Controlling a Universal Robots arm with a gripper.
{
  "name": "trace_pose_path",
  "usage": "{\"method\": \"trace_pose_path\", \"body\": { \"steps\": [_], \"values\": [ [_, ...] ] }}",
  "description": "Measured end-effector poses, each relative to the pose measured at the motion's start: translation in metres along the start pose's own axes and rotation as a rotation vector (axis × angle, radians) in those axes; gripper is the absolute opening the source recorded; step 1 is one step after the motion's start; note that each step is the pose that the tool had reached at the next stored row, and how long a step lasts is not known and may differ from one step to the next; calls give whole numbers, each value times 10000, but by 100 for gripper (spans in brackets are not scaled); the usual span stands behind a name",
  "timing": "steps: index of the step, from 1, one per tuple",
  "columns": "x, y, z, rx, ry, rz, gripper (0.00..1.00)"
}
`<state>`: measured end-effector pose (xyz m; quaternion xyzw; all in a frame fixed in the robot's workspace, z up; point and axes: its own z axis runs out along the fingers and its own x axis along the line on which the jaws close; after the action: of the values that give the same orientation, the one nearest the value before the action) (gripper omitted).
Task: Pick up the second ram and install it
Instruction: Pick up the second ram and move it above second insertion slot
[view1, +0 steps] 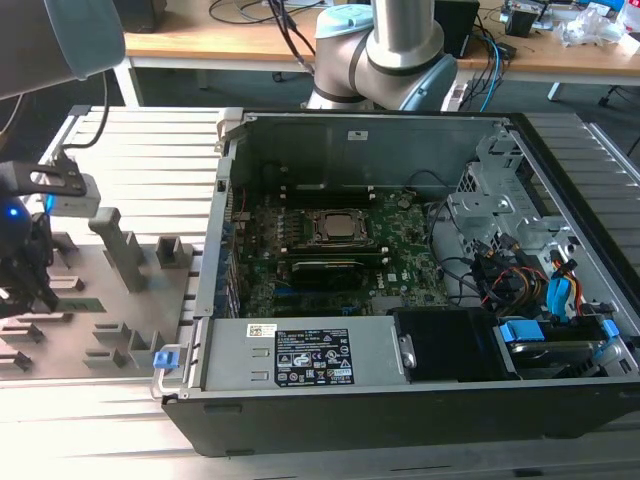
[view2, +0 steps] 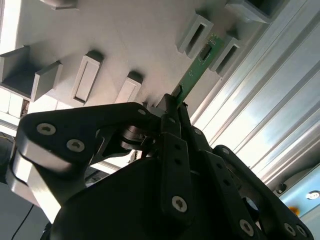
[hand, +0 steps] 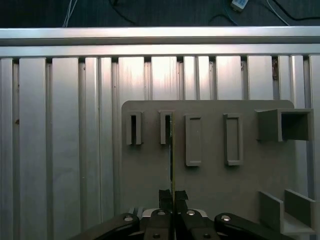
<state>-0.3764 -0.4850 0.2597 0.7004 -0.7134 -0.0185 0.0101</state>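
The gripper (hand: 173, 196) is pinched shut on the ram (hand: 172, 150), a thin green stick held on edge over the grey fixture plate (hand: 210, 185), its far end between two slotted blocks. The plate lies on a ribbed aluminium table (view1: 130, 130), to the exterior view's left of an open computer case (view1: 400, 420).

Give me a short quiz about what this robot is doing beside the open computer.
1. True or false: the gripper is shut on the thin green circuit-board stick.
2. Fill in: in the exterior view, the gripper is toward the view's ____ of the open black computer case.
3. Where is the stick? A) inside that case; B) at the flat grey plastic fixture plate; C) lifted high in the air.
Key: 1 true; 2 left; 3 B.
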Motion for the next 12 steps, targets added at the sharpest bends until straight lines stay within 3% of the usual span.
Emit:
{"method": "trace_pose_path", "body": {
  "steps": [12],
  "values": [
    [-2, 5, -152, 0, 0, 0, 14]
  ]
}}
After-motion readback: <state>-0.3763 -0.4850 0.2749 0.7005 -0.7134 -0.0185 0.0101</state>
